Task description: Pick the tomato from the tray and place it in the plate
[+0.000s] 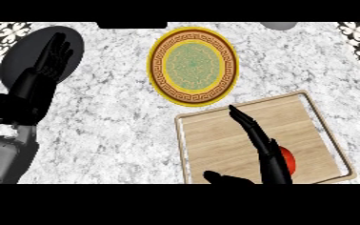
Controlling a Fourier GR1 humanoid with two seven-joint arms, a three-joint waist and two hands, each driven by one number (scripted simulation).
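Wooden tray on marble table, just below-right of plate. Tomato on tray, mostly hidden behind right robot hand. Right robot hand over tray, fingers straight, thumb spread wide, holding nothing. Left robot hand well left of plate, fingers up, open, resting.

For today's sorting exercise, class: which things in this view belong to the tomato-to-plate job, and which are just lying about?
Job: tomato; wooden tray; patterned plate; right hand, open over the tray.

Lying about: left hand, resting open at the left edge; marble counter; grey object at the top edge.
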